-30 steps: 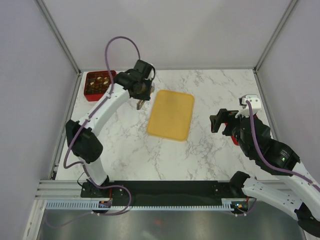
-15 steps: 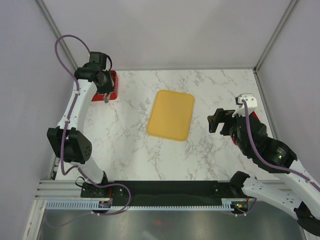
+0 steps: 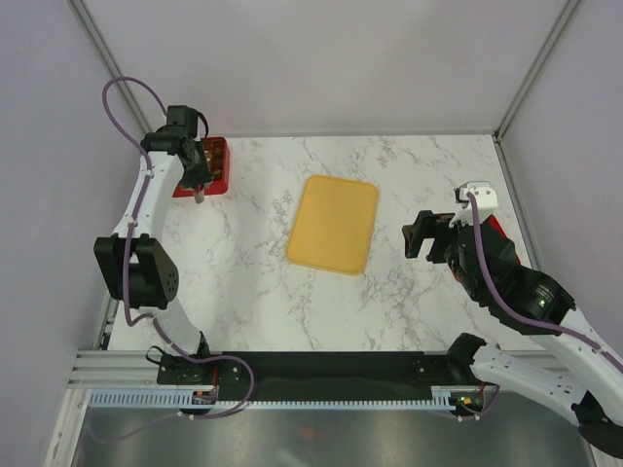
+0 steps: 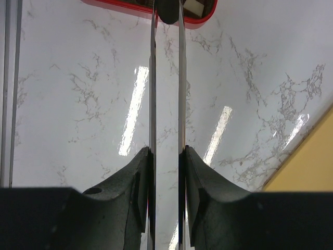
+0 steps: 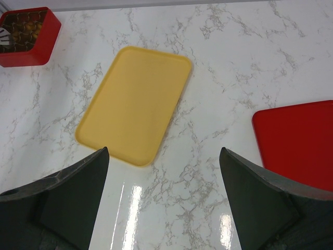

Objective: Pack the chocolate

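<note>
Chocolate (image 4: 166, 12), one dark piece, sits nipped in left pincer (image 3: 198, 193) at one red box (image 5: 28, 58); right pincer (image 5: 164, 152) gapes wide.

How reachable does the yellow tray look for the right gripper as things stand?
Probably yes: the right gripper is open and faces the yellow tray, with nothing standing between them on the table.

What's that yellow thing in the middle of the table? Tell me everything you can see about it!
It is a yellow tray, flat and rectangular, with rounded corners and a low raised rim all the way round. It looks like smooth plastic, the same plain yellow all over. Nothing lies on it. It rests flat on the white marble table, near the middle, turned a little askew to the table's edges. Only the table touches it.
</note>
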Available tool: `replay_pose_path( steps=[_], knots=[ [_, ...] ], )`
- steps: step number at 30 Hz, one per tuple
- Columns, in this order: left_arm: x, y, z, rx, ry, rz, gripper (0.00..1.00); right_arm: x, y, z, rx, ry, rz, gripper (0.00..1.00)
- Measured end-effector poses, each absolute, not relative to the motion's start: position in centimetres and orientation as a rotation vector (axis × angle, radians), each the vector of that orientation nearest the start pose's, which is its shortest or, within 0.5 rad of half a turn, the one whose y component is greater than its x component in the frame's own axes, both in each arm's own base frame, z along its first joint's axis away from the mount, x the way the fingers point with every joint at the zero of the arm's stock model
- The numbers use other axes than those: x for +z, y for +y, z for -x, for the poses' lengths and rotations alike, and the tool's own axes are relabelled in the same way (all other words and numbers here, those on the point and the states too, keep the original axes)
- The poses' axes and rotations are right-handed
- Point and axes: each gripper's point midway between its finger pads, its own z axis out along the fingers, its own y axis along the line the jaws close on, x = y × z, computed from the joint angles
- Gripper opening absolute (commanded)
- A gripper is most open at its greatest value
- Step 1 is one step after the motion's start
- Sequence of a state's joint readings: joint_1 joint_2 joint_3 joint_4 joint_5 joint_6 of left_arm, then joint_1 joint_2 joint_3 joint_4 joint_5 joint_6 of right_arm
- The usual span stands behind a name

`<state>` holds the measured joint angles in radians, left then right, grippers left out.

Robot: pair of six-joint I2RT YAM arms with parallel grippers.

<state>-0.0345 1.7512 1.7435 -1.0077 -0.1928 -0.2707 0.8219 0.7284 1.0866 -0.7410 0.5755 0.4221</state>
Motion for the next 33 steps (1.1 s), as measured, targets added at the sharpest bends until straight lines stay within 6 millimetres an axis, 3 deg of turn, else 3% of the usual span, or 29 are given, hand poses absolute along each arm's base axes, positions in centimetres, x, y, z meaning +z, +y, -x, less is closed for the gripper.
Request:
replay_pose_path(
  steps=[14, 23, 33],
  knots=[
    [17.6, 2.2, -42.5, 0.176, 2.566, 0.41, 0.33, 31.0, 11.3, -21.7, 0.281, 1.898, 0.008, 0.96],
    [17.9, 2.3, -44.0, 0.17, 2.542, 0.413, 0.33, 31.0, 11.3, -21.8, 0.272, 1.899, 0.009, 0.96],
    [16.2, 3.5, -44.5, 0.188, 2.57, 0.45, 0.36, 30.8, 11.4, -21.9, 0.263, 1.905, 0.011, 0.96]
  ],
)
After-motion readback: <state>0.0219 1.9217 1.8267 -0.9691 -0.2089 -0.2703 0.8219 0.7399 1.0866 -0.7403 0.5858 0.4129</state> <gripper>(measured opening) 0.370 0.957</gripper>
